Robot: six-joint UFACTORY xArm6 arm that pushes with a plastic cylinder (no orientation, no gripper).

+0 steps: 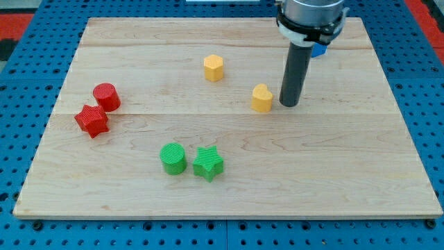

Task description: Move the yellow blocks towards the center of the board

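Wooden board (pixel 229 187), seven plastic blocks, rod tip down, no claw.
Near: green cylinder (pixel 173 157), green star (pixel 208 164); left: red star (pixel 91 120), red cylinder (pixel 107 96); yellow heart-shaped block (pixel 261 98) just left of my tip (pixel 289 104); yellow hexagonal block (pixel 214 68) farther; blue block (pixel 319 50) behind rod.

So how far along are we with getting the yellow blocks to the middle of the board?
Partly there. The yellow heart-shaped block already sits close to the centre, slightly to the view's right. My tip is on the board just to that block's right, a small gap between them, so that block looks in hand. Left: the yellow hexagonal block lies further toward the view's top.
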